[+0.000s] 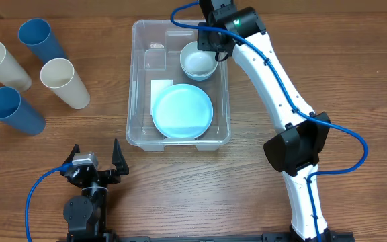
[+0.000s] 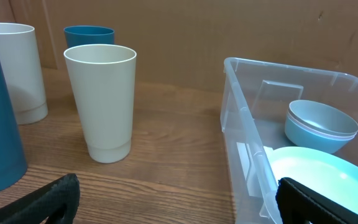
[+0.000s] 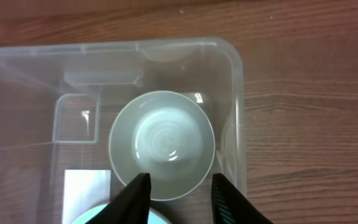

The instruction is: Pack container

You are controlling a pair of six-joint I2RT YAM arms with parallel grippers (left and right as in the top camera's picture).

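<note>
Nearest, at the left front of the table [image 1: 355, 60], the left gripper [image 1: 95, 152] is seen with its fingers spread wide and nothing between them. Farther off and to its left, four upright cups are grouped: a blue cup [image 1: 13, 109], a cream cup [image 1: 64, 82], a second cream cup [image 1: 2, 64] and a second blue cup [image 1: 40, 39]. All are outside the container, and the left arm is judged the nearer one for them.

The container [image 1: 134, 81] stands mid-table, just right of the cups, its long axis running near to far. In its near half a light-blue plate [image 1: 182, 111] is laid flat; toward its far right corner a pale bowl [image 1: 198, 62] is set upright. Over that bowl — farthest off — the right gripper [image 3: 179, 198] is held with fingers parted, pinching nothing.
</note>
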